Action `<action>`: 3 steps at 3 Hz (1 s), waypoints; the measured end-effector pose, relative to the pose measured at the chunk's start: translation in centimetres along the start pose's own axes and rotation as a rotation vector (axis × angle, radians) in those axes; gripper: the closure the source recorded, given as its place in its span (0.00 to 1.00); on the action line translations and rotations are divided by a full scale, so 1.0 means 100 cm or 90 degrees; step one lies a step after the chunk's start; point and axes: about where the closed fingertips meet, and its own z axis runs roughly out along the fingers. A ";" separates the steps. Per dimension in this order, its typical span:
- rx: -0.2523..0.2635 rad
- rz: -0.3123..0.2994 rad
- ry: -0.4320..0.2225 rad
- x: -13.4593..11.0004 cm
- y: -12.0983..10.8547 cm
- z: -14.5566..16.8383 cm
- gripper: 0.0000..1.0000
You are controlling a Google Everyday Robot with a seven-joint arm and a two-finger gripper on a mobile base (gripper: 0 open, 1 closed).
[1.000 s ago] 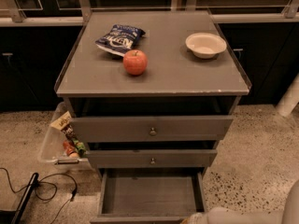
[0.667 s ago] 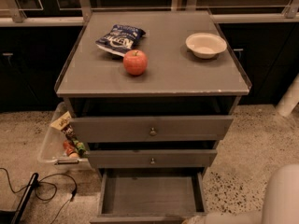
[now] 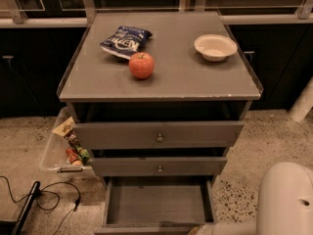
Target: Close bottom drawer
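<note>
The bottom drawer (image 3: 157, 203) is the lowest of three grey drawers and is pulled out, showing its plain grey inside. Its front edge lies along the bottom of the view. The two drawers above it, each with a small round knob (image 3: 160, 138), stand a little ajar. My white arm (image 3: 283, 199) comes in from the lower right and reaches left along the bottom edge. My gripper (image 3: 195, 230) is at the end of it, by the right part of the drawer's front, mostly cut off by the frame.
On the cabinet top (image 3: 195, 77) lie a chip bag (image 3: 125, 40), a red apple (image 3: 142, 65) and a white bowl (image 3: 215, 47). A clear bin with snacks (image 3: 61, 148) stands at the left, cables (image 3: 49, 199) lie on the floor, and a white post (image 3: 303, 102) stands at the right.
My white arm has come further into view at the lower right, shifting left. The drawers and the things on top have not moved.
</note>
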 end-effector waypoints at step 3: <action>-0.008 -0.002 -0.008 -0.001 0.002 0.003 0.12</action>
